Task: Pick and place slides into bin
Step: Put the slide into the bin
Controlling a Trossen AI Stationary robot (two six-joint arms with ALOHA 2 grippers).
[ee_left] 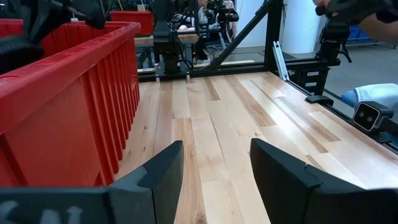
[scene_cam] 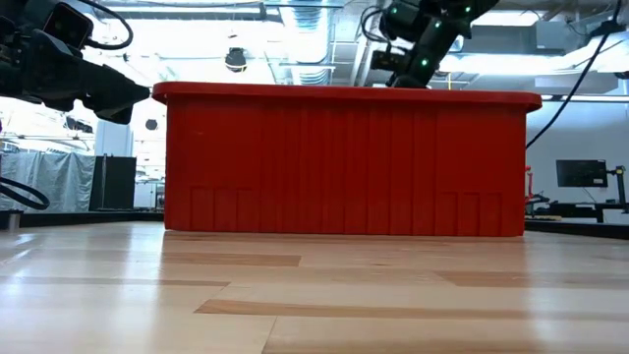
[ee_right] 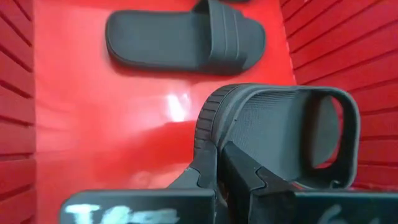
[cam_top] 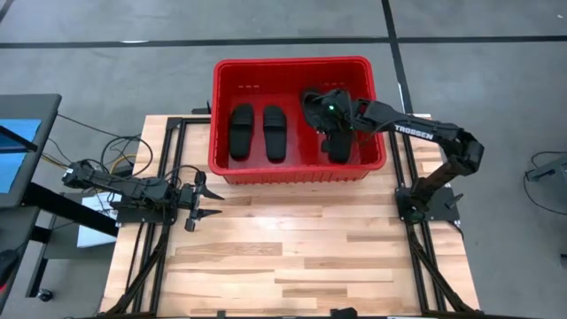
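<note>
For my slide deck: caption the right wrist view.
Right pincer clamps a black rubber slide inside the red plastic bin.

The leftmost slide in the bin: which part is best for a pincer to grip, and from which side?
Probably its wide strap, from straight above. The slide lies flat, sole down, in the bin, with the strap arching up; one finger could slip beneath it.

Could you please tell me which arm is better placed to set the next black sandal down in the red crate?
The right. Its gripper already clamps a black slip-on sandal over the large red plastic crate, beside another sandal on the floor. The left gripper hangs open and empty over the wooden table, outside the crate.
</note>
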